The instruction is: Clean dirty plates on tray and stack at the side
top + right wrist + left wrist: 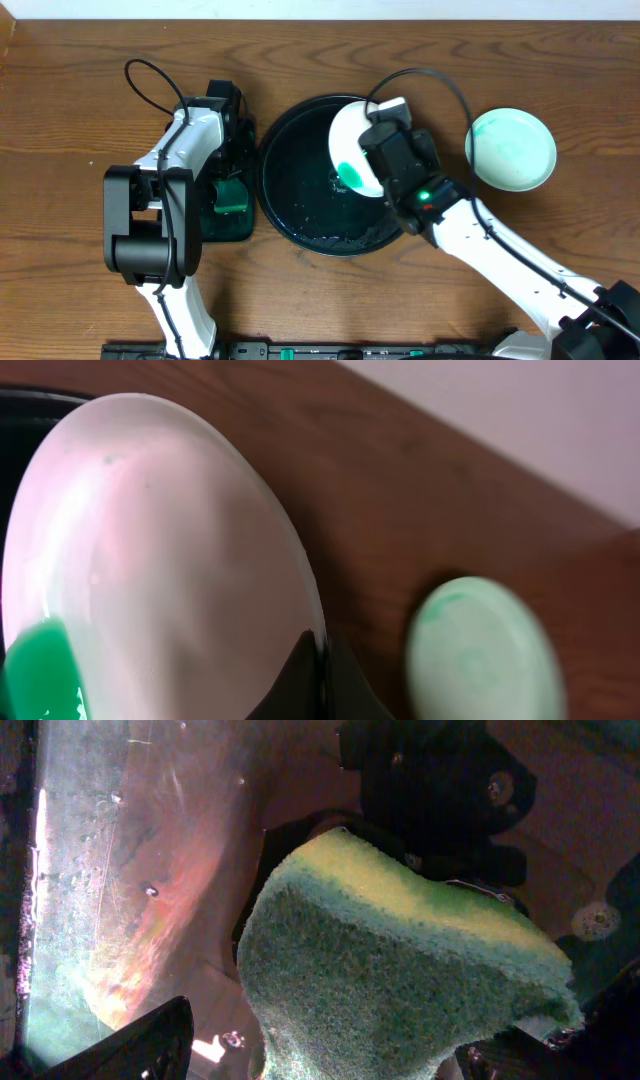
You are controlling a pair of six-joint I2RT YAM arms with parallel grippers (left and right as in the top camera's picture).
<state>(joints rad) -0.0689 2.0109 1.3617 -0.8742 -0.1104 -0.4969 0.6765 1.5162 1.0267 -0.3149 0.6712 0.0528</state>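
the right gripper [305, 685] is clenched on the rim of the smeared plate [345, 140] and holds it tilted steeply on edge above the tray [290, 190], over the tray's 1 o'clock part as seen from overhead. a bright green smear [350, 176] sits at the plate's 6 o'clock edge; the rest of its face is white with a faint tint. in the right wrist view the dark fingers pinch the rim near the bottom of the frame.

the tray floor looks wet, with small whitish specks near its centre and along its 6 o'clock rim.

the tinted plate [510, 150] lies flat on the wood table [80, 80] at 3 o'clock of the tray, apart from the tray's rim (its whole face carries a pale teal wash).

at 9 o'clock of the tray, just beside it, is the small green tray [225, 228]. the left gripper [230, 192] hangs over it with jaws spread wide. the sponge [380, 990], yellow on top and green below, fills the left wrist view between the fingers, with a gap to the one finger that shows, so it looks released rather than grasped.
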